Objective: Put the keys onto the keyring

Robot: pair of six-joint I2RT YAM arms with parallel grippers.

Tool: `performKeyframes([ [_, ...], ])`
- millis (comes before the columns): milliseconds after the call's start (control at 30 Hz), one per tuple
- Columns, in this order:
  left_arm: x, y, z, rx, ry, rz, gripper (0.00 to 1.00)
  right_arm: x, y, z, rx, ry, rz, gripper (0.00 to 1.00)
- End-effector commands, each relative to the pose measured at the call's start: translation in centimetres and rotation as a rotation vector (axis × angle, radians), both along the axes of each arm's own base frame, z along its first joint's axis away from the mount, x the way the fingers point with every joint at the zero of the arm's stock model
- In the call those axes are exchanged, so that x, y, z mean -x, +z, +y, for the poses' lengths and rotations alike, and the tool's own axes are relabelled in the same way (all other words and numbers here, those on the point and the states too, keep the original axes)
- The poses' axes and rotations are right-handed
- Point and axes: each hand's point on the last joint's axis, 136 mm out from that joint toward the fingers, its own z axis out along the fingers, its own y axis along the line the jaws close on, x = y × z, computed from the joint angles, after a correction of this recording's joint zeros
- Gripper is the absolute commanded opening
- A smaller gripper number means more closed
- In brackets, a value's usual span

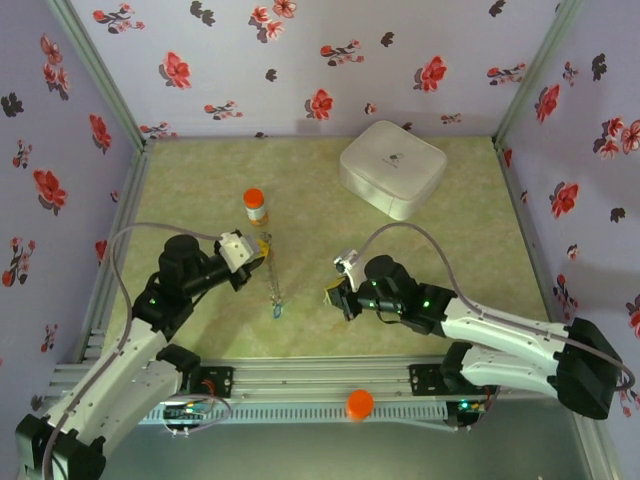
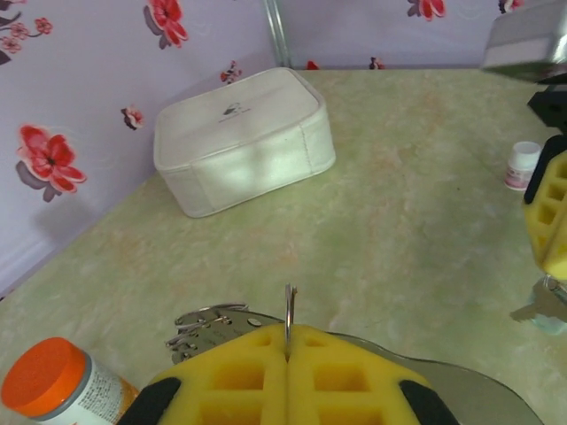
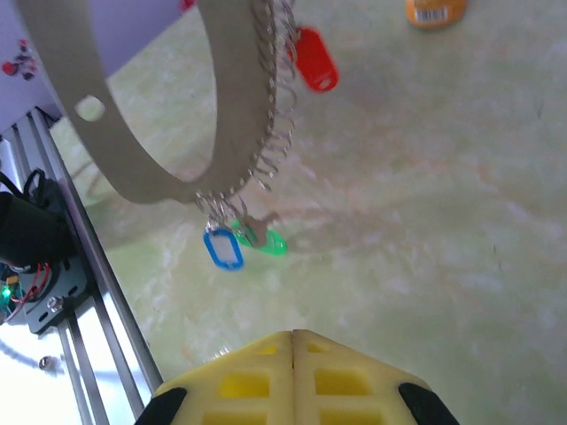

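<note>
Left gripper [image 2: 288,343], yellow foam pads pressed together, pinches an upright sliver of thin metal ring at the top of the thin dark grey chain-like keyring [image 1: 273,278]. The overhead view shows the keyring running from those fingers toward the near edge of the pale green table [image 1: 450,290].

The left wrist view adds a row of small wire rings just ahead of the pads. It also shows an orange-capped bottle [image 2: 53,385] at lower left, a white rounded case [image 2: 239,133] near the floral wall and a small white round-capped container [image 2: 523,166] at far right.

In the right wrist view, the right gripper [image 3: 292,343] is closed on something small above bare table. Beyond it the keyring's coiled links carry a red plastic tag [image 3: 314,60] higher up, with a blue tag [image 3: 223,250] and a green tag [image 3: 267,241] at the low end. From above, those two tags read as one bluish speck.
</note>
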Motion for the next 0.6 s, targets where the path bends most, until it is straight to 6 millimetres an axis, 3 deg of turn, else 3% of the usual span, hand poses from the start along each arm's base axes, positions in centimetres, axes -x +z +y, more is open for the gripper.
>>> performKeyframes([
  [0,0.2,1.3,-0.6,0.016,-0.057,-0.06,0.0,1.0,-2.9,-0.5,0.042,-0.052,0.192,0.0],
  [200,0.0,0.7,-0.9,0.031,-0.063,-0.066,0.0,1.0,-6.8,-0.4,0.146,-0.116,0.341,0.0],
  [567,0.3,-0.3,-0.9,0.044,-0.07,-0.058,0.0,-1.8,-9.8,0.1,0.321,-0.227,0.396,0.0],
])
